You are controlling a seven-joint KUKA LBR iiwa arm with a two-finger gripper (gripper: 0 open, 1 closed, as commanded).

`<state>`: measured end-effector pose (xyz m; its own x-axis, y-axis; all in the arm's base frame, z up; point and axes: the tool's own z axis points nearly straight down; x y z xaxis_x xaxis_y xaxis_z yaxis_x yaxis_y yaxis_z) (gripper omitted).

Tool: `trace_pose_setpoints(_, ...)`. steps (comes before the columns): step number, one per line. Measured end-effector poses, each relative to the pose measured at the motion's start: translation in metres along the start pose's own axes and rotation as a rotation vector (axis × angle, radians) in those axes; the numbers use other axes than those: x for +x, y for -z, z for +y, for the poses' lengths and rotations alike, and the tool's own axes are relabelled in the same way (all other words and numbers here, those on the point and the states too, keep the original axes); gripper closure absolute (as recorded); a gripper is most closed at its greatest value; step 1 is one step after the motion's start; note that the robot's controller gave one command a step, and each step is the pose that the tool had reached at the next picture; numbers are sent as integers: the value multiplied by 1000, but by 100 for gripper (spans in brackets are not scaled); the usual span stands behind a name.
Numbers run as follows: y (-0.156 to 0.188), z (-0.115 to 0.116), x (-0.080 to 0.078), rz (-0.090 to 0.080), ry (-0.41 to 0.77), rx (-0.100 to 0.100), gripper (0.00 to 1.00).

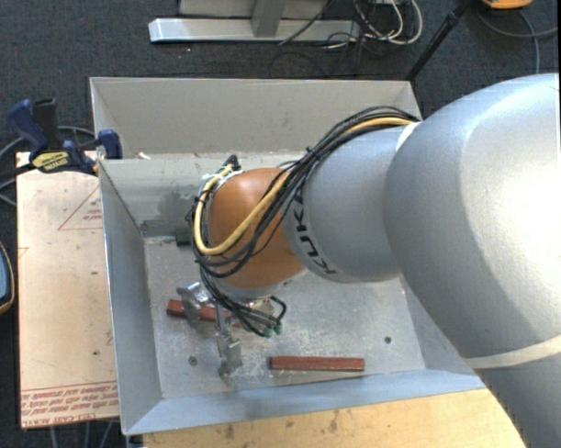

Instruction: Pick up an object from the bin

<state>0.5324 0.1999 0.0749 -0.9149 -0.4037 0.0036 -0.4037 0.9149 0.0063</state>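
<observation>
My gripper (225, 344) hangs below the orange wrist cover, low over the front left part of the bin floor. A small red-brown piece (179, 309) lies just to its left and runs partly under the gripper's metal parts. A long, flat red-brown bar (317, 363) lies along the front wall, a little to the right of the gripper and apart from it. A small green thing (272, 328) sits close to the gripper's right side, among the cables.
A small dark green object (182, 237) lies near the bin's back left corner. The arm and its orange cover hide the middle and right of the bin. Bare floor lies between the gripper and the left wall.
</observation>
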Motion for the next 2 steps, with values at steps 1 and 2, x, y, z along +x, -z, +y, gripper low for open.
trace_pose_setpoints(1,1,-135,50,-8,-146,8,0)
trace_pose_setpoints(2,50,-195,42,-13,-133,11,0)
